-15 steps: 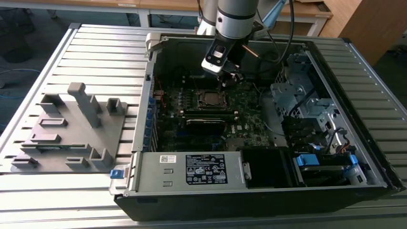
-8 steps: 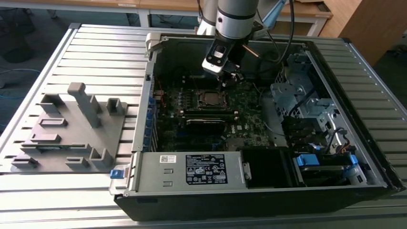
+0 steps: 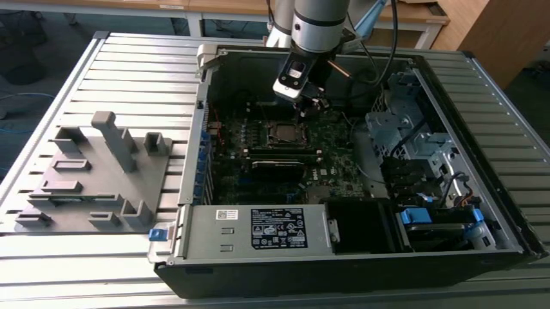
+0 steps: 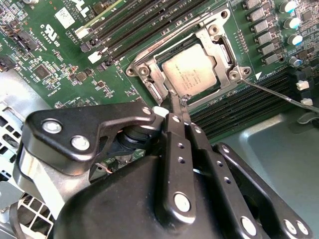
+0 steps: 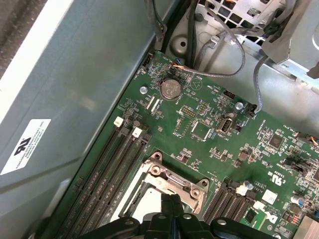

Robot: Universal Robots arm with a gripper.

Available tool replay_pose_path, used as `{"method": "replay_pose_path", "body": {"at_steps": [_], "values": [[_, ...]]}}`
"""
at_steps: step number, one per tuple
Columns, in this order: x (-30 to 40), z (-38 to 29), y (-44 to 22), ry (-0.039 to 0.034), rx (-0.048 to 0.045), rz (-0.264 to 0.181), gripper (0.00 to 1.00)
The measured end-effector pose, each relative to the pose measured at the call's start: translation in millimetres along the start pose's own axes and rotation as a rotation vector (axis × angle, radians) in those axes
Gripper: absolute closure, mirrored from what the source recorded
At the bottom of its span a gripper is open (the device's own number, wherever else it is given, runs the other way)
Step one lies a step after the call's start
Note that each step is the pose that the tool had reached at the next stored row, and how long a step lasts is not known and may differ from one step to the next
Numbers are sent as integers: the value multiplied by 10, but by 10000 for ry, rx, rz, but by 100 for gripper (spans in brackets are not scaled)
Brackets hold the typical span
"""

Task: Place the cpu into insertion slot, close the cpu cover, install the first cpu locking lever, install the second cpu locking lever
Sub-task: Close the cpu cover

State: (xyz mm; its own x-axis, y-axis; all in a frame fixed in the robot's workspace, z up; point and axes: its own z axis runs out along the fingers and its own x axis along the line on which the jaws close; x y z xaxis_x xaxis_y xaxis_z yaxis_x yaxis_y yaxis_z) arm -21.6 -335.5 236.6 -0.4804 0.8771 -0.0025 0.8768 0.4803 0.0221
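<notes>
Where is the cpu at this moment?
In the second wrist view the cpu lies in the insertion slot, framed by the cpu cover, between the memory strips, just ahead of the gripper.

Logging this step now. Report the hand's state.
Hand: closed, fingertips together at the edge of the cpu cover. I can't tell if anything is pinched between them.

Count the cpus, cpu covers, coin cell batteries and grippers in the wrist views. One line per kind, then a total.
cpu: 1
cpu cover: 1
coin cell battery: 1
gripper: 1
Total: 4
</notes>
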Motion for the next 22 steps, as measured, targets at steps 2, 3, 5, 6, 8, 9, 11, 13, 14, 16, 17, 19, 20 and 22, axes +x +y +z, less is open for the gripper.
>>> {"method": "replay_pose_path", "body": {"at_steps": [2, 3, 5, 6, 8, 9, 11, 13, 14, 16, 17, 19, 20, 22], "values": [[0, 0, 0, 0, 0, -18, 90], [0, 0, 0, 1, 0, -44, 90], [0, 0, 0, 1, 0, -70, 90], [0, 0, 0, 1, 0, -71, 90], [0, 0, 0, 2, 0, -71, 90], [0, 0, 0, 1, 0, -72, 90], [0, 0, 0, 2, 0, -80, 90], [0, 0, 0, 3, -1, -130, 90], [0, 0, 0, 4, -1, -144, 90], [0, 0, 0, 3, -1, -146, 90], [0, 0, 0, 3, 0, -147, 90], [0, 0, 0, 3, 0, -148, 90], [0, 0, 0, 3, 0, -148, 90], [0, 0, 0, 4, 0, -179, 90]]}}
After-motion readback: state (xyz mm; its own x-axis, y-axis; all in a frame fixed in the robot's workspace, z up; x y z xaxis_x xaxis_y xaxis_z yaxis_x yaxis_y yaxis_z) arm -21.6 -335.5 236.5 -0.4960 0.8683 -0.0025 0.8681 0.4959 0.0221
